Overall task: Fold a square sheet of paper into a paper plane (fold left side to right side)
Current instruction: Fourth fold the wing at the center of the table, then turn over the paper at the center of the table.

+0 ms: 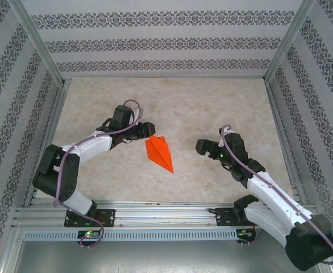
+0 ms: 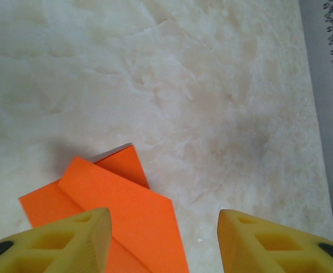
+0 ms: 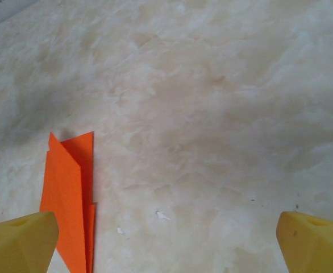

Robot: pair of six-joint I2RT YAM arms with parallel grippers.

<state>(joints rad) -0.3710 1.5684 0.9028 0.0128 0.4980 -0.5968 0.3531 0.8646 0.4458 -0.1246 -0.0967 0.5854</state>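
Your paper plane (image 1: 159, 152), thin bright-orange paper creased into a flat pointed dart, lies mid-tabletop (image 1: 223, 108) on a mottled, cream, stone-look surface. Your left claw (image 1: 148, 129) is half open just beside its blunt end; your right claw (image 1: 202, 147) gapes, further off. Damask-striped walls (image 1: 166, 42) surround it.

**Paper plane (image 1: 158, 152) (image 2: 138, 227) (image 3: 69, 193) lies flat, tip toward 5 o'clock**

Bright orange, plain paper folded into a narrow pointed dart with overlapping creased layers; flat near the middle of the table (image 1: 212, 108); blunt end at 11 o'clock in the top view.
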